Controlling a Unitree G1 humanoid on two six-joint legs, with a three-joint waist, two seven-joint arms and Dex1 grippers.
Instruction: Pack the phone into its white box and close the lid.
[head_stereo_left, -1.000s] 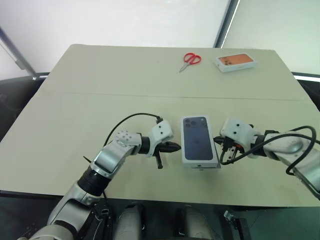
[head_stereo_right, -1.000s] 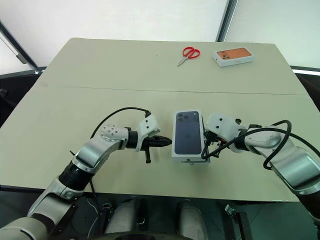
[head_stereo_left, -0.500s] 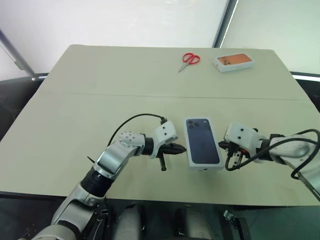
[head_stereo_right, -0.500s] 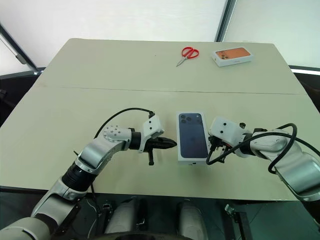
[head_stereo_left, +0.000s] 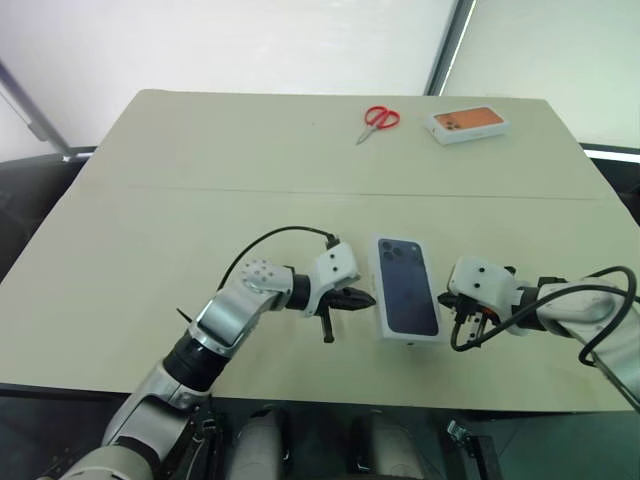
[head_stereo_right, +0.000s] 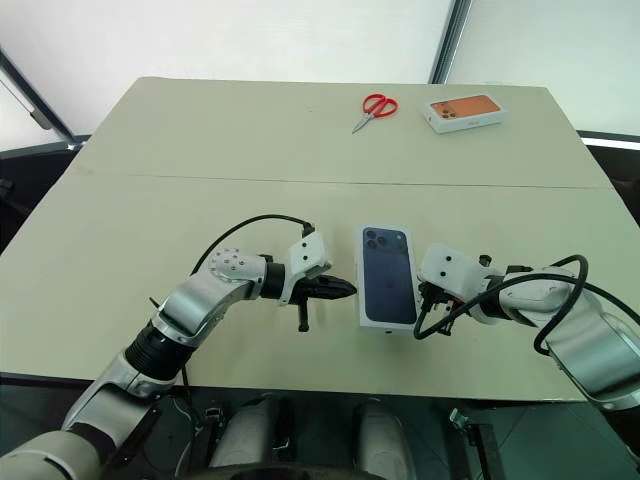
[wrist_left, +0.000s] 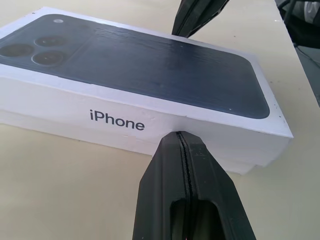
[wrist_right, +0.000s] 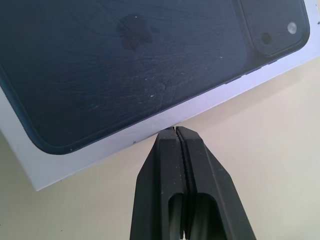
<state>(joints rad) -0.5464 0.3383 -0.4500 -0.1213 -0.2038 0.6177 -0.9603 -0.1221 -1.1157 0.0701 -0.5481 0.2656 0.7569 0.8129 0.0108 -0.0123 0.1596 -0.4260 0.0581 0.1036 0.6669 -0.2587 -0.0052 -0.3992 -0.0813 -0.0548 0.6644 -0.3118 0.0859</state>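
Observation:
The lid (head_stereo_left: 408, 298), white with a dark blue phone printed on top, sits not yet fully down over the white box, whose lower edge shows as a thin strip (wrist_left: 250, 166) in the left wrist view. The phone is hidden. My left gripper (head_stereo_left: 366, 297) is shut with its tip against the lid's left side wall, just beside the "iPhone" lettering (wrist_left: 117, 120). On the opposite side my right gripper (head_stereo_right: 428, 300) is shut too, its tip at the lid's right edge (wrist_right: 200, 107). Neither gripper holds anything.
Red scissors (head_stereo_left: 380, 118) and a closed white box with an orange phone picture (head_stereo_left: 470, 123) lie at the far end of the beige table (head_stereo_left: 150, 230). The table's near edge runs just below both grippers.
The box has slid slightly right and toward the near edge, with the left gripper following it. My right gripper has drawn back a little. Both stay shut.

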